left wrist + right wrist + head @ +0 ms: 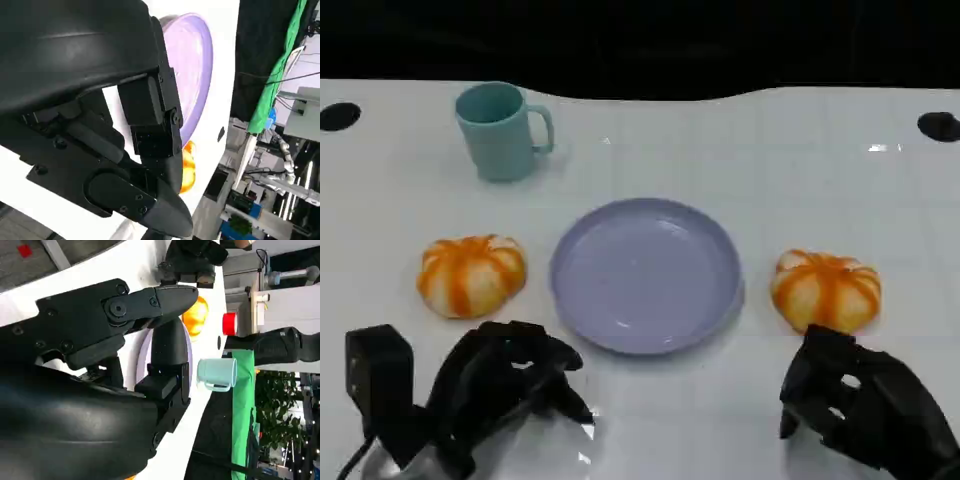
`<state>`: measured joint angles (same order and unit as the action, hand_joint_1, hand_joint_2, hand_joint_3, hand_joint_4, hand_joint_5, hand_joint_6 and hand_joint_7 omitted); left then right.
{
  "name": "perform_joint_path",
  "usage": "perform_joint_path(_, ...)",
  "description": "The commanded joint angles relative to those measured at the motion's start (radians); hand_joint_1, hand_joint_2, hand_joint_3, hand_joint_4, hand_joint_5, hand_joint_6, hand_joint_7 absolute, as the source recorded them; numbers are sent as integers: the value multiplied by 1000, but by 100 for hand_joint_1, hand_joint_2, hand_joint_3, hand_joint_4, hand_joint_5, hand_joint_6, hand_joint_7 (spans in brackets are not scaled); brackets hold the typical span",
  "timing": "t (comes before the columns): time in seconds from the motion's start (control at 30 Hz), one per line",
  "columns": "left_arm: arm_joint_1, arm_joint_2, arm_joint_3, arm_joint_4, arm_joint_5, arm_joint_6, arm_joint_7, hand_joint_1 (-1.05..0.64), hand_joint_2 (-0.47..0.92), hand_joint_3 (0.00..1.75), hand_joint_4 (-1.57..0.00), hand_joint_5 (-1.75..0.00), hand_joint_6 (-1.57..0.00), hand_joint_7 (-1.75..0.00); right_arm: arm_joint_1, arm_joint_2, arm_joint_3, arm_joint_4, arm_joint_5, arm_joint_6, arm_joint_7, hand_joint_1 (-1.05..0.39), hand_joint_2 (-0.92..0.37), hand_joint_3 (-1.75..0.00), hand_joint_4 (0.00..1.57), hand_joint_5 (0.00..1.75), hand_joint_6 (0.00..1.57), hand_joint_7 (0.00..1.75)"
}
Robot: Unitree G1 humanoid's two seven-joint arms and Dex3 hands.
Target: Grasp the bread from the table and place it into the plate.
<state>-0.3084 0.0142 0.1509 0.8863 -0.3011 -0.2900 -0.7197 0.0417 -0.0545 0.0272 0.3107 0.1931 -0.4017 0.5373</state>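
Both hands are seen low in the head view, and nothing is held in either one. At the lower left of the frame, the left hand (505, 385) is held a little above the table with its fingers closed and empty. At the lower right, the right hand (860, 405) is set just below a bun, with its fingers closed and nothing between them. Two pieces of bread are laid on the white table (740, 150). One bread bun (472, 274) is found at the middle left, just above the left hand. The other bread bun (826, 289) is found at the middle right, very close to the right hand's fingertips. Between them, in the middle of the frame, a purple plate (582, 300) is placed, and nothing is on it yet. A light blue cup (500, 130) is stood at the upper left, well apart from the buns. The bread is judged to be light and soft, so it could be squashed if it is squeezed hard. It is best taken gently around its round sides, with fingers on both sides.
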Motion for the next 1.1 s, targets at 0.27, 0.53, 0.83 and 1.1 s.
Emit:
perform_joint_path(0.27,18,12,5,7,4,11,-1,-105,78,0,-149,-59,-157,-20,2,-16,-5,-7,13,11,6,-54,-92,-16,59,175,58,159)
perform_joint_path(0.53,20,12,2,3,7,13,3,-105,78,0,-149,-59,-157,-20,4,-17,-6,-10,16,15,11,-53,-92,-16,60,175,58,158)
perform_joint_path(0.83,17,10,6,9,-1,17,-3,-105,78,0,-150,-59,-157,-20,-2,-20,-18,-26,11,-20,0,-57,-92,-20,55,175,55,152)
perform_joint_path(1.1,10,13,3,21,5,2,3,-105,79,1,-150,-59,-157,-20,-43,-51,-32,-22,-33,-127,-29,-56,-92,-22,46,149,43,109)
